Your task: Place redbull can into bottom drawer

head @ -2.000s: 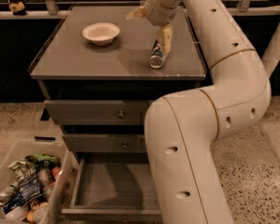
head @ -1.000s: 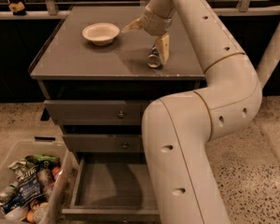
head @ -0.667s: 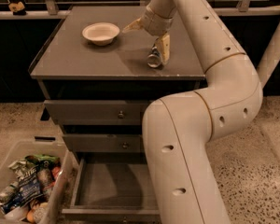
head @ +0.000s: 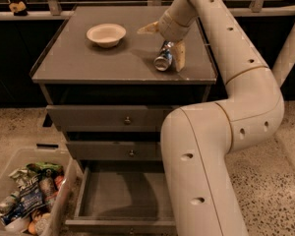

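The slim blue-and-silver redbull can lay tilted on the grey cabinet top, seemingly touching one cream finger of the two-finger gripper, whose jaws were spread wide, grasping nothing. The round cream bowl sat well apart (same surface). The deep grey bottom drawer stood open below.

Pincer at the redbull can hides its far end

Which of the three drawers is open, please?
The bottom drawer, pulled out; the top drawer and middle drawer are shut. The gripper is beside the redbull can.
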`<state>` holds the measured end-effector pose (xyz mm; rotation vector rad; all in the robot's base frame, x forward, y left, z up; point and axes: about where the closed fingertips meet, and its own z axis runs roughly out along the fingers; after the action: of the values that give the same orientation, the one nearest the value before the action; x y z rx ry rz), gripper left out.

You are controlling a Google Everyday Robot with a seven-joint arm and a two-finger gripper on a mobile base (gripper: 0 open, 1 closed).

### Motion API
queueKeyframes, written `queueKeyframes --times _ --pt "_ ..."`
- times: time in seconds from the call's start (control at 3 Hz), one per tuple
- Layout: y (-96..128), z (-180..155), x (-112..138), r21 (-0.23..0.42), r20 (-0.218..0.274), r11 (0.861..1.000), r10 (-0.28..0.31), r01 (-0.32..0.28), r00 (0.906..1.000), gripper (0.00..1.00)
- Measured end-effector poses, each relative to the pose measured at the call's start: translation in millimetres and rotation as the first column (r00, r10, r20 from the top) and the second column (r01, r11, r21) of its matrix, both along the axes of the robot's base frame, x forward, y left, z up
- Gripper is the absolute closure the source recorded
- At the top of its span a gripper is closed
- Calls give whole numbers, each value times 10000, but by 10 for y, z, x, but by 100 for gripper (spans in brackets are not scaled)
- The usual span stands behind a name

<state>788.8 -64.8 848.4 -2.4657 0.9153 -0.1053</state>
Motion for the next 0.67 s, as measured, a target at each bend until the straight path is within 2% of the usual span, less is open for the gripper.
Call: queueKeyframes --times 0.33,0.67 --pt "1 33 0 0 6 10000 3 -3 10000 0" --pt "29 10 31 50 76 10000 -25 25 10000 17"
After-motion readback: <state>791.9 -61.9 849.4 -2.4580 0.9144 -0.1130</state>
